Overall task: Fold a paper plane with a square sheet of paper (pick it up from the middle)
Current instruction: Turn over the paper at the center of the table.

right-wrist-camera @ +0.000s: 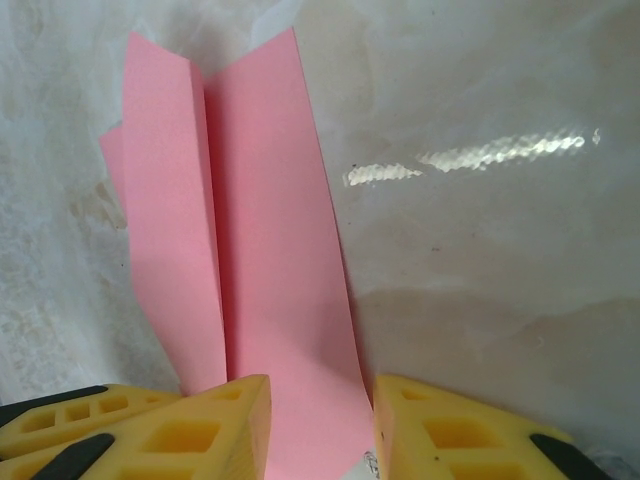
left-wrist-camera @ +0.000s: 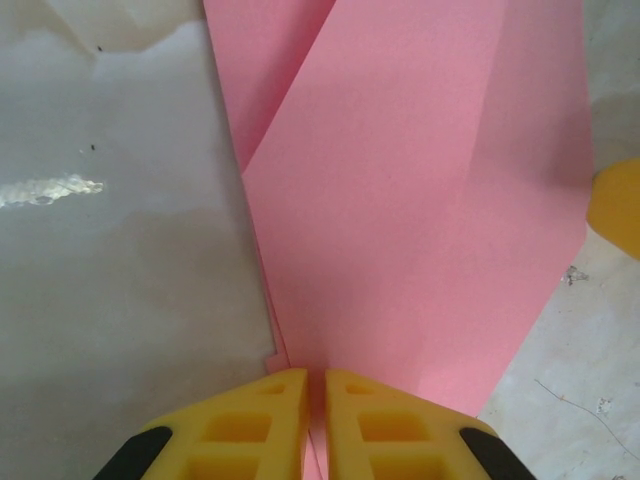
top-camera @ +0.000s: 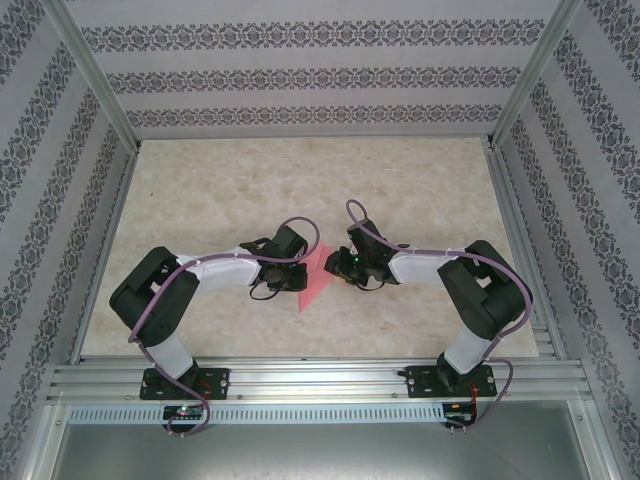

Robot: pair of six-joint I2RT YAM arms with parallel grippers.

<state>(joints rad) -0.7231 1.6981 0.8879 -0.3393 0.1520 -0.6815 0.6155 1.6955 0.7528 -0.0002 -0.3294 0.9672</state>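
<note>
Paper (top-camera: 312,278) is lying mid-table between the two arms, pink and creased into a long pointed shape with flaps meeting along a centre line, so the job is looking part-done rather than finished. The left gripper (left-wrist-camera: 316,388) is pressing nearly together, pinching the narrow end of the sheet. The right gripper (right-wrist-camera: 320,400) is standing part-way spread with a strip of paper running through the gap; whether it's actually gripping, I can't tell. To my eye they're working on a wing fold. The next move is calling for one side holding firm while the other turns a flap along its crease. Around them it's just pale tabletop (top-camera: 250,170), patterned walls (top-camera: 300,75) and the front rail (top-camera: 320,378). What's getting in the way is the grippers themselves, crowding nearly nose to nose over thin paper.
</note>
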